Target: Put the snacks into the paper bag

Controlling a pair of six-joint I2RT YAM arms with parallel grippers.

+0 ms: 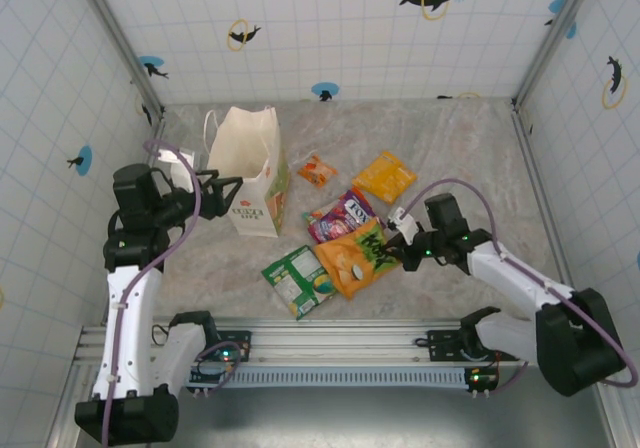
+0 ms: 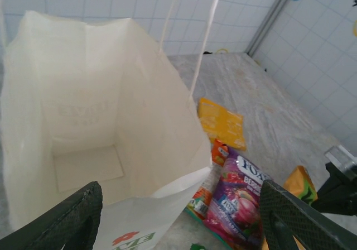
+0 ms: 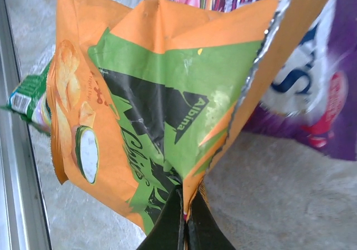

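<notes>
Left hand (image 1: 226, 188) hangs wide open at the rim of the white paper bag (image 1: 250, 158), which stands upright and empty at the left of the desk (image 1: 460, 148); its thin walls could buckle or tip if nudged. Beside it flat glossy snacks overlap, a green packet (image 1: 298, 280) and a purple packet (image 1: 342, 215) among them. Right hand (image 3: 183, 219) pinches just a crinkled corner of the big orange packet (image 3: 139, 110); slick foil may slip out or drag neighbours.

purple-pink packet (image 3: 318, 82) cropped at right, green packet (image 3: 25, 102) mostly behind orange packet (image 3: 139, 94), bag logo (image 1: 249, 211) seemingly unreadable
</notes>
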